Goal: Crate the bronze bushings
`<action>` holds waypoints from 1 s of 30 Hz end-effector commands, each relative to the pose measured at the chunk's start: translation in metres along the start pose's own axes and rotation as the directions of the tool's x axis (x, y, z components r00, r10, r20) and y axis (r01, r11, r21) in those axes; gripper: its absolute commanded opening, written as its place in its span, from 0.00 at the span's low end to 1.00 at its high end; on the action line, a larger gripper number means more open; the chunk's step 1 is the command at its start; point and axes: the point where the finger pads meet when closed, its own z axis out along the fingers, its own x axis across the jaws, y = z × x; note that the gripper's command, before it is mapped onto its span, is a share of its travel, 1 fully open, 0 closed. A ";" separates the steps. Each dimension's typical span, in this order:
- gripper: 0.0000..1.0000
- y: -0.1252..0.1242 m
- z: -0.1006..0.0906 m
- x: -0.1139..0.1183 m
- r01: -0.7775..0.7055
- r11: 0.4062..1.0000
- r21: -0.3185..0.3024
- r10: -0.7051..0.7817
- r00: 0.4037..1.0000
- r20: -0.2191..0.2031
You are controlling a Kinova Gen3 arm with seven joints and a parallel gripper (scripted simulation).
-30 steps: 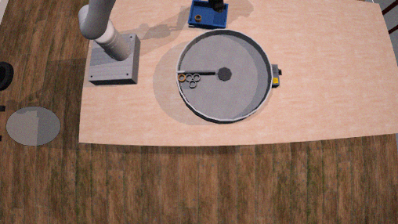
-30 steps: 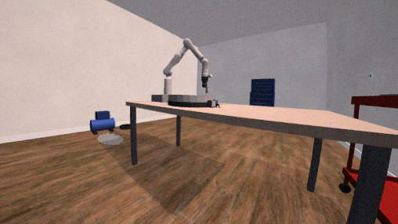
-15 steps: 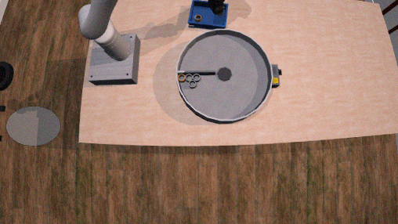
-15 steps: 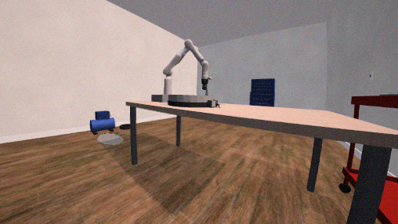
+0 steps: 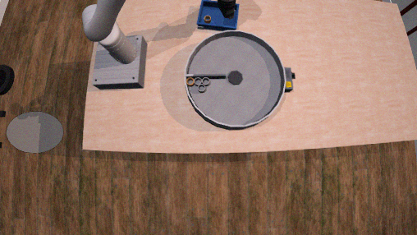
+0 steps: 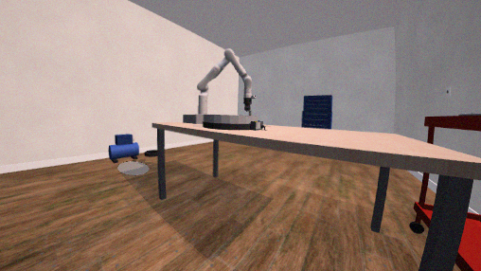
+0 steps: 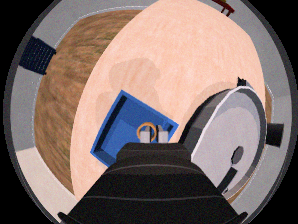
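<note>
The blue crate point(image 5: 217, 15) stands on the table behind the grey turning table point(image 5: 235, 78). One bronze bushing point(image 5: 208, 18) lies in the crate's left part; another shows in the wrist view point(image 7: 148, 131). My gripper point(image 5: 228, 13) hangs over the crate's right part, its fingers apart, right by that other bronze bushing. On the turning table's left side lie one bronze bushing point(image 5: 190, 79) and three grey bushings point(image 5: 201, 84) in a cluster. In the wrist view the fingers point(image 7: 162, 137) point down at the crate point(image 7: 133, 132).
A thin bar point(image 5: 205, 76) runs from the turning table's hub point(image 5: 235, 77) to its left rim, just above the bushings. A small drive box point(image 5: 288, 80) sits at the turning table's right edge. My arm's grey base block point(image 5: 119, 62) stands on the table's left.
</note>
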 end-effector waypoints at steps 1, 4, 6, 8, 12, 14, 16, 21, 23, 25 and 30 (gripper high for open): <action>0.00 0.005 0.011 -0.001 0.002 1.000 -0.018 -0.002 1.000 0.000; 0.00 0.005 0.011 -0.001 0.002 1.000 -0.018 -0.002 1.000 0.000; 0.00 0.005 0.011 -0.001 0.002 1.000 -0.018 -0.002 1.000 0.000; 0.00 0.005 0.011 -0.001 0.002 1.000 -0.018 -0.002 1.000 0.000; 0.00 0.005 0.013 -0.001 0.002 1.000 -0.017 -0.002 1.000 0.000; 0.00 0.005 0.016 -0.001 0.002 1.000 -0.017 -0.002 1.000 0.000; 0.00 0.005 0.020 -0.001 0.002 1.000 -0.018 -0.002 1.000 0.000; 0.00 0.005 0.020 -0.001 0.002 1.000 -0.018 -0.002 1.000 0.000; 0.00 0.005 0.020 -0.001 0.002 1.000 -0.018 -0.002 1.000 0.000; 0.00 0.005 0.020 -0.001 0.002 1.000 -0.018 -0.002 1.000 0.000; 0.00 0.006 0.023 -0.001 0.002 1.000 -0.017 -0.002 1.000 0.000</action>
